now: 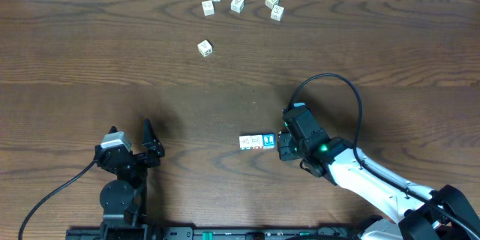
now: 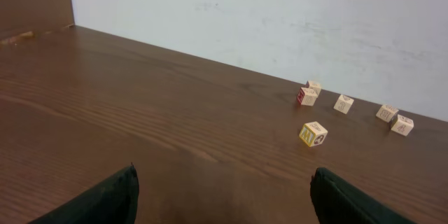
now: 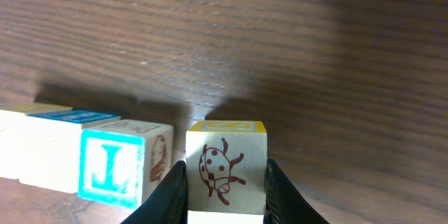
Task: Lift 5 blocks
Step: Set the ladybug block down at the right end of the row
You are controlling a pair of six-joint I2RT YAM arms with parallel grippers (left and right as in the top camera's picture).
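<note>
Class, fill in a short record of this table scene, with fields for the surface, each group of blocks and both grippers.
surface: wooden table
far blocks: six loose cubes near the far edge, untouched
row: three blocks side by side near the right arm
J block: blue-bordered, at the row's end nearest the gripper
ladybird block: just past the J block, with a narrow gap between them
right gripper: shut on the ladybird block
left gripper: open, holding nothing, away from all blocks
</note>
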